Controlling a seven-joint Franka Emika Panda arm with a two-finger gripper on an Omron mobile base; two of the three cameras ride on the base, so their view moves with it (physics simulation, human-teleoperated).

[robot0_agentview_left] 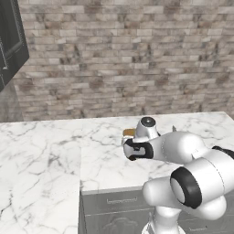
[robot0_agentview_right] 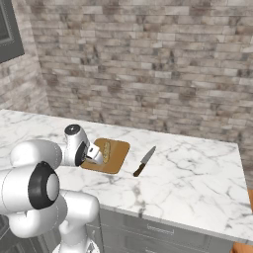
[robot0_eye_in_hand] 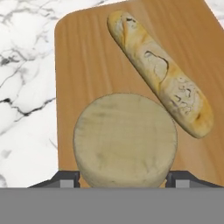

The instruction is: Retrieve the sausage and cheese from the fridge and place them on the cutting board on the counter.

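The gripper (robot0_eye_in_hand: 118, 178) hangs directly above the cutting board (robot0_eye_in_hand: 89, 65), its fingers (robot0_eye_in_hand: 65, 179) open at either side of the cheese (robot0_eye_in_hand: 124, 140), a pale round-faced block, and not clamped on it; this posture suits a release onto the board, judged from the cheese sitting over the board's near part. Beyond the cheese, further up the board, lies a long pale loaf-like piece (robot0_eye_in_hand: 162, 76), resting diagonally; by position it may be the sausage, though its colour reads tan, not red-brown; identity uncertain. The board lies on the counter (robot0_agentview_right: 197, 178); a knife (robot0_agentview_right: 144, 161) lies just beside the board's right edge, apart from it.

Concealed or unclear: whether the cheese touches the board cannot be told; in the right base view the hand covers the board's left part; in the left base view the arm leaves just a sliver of the board (robot0_agentview_left: 129, 132) exposed.
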